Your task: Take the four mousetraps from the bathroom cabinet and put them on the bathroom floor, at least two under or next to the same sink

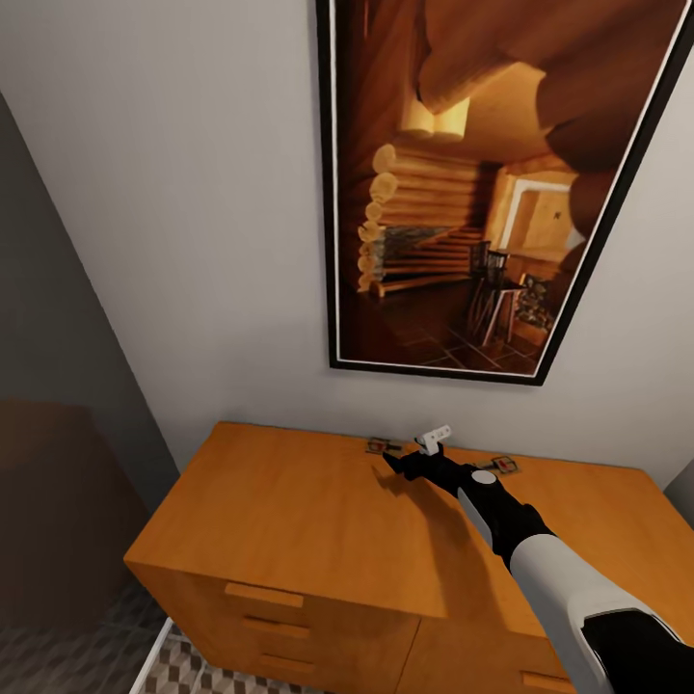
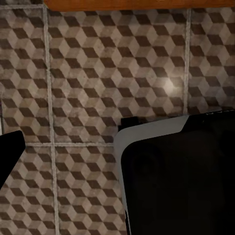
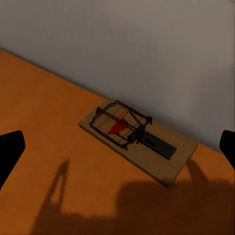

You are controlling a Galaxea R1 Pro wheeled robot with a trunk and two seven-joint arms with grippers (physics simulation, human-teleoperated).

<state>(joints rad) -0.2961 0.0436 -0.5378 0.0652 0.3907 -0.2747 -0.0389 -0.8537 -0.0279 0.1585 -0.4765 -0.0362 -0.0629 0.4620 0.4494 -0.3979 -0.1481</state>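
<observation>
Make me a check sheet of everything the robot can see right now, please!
Surface: orange-brown cabinet, flat top, drawer fronts below.
Job's things: one mousetrap lies flat near the wall, ahead of the right gripper; a second mousetrap lies beside the arm.
Clutter: nothing seen.
Grippers: right open, fingers apart, holding nothing; left cannot tell.
Cables: nothing seen.
Surroundings: framed log-cabin picture on the wall; cube-pattern tiled floor.

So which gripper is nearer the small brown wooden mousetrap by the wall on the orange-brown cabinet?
Right. The right gripper hovers open just before the mousetrap; the left wrist camera faces cube-patterned floor tiles below the cabinet.
</observation>
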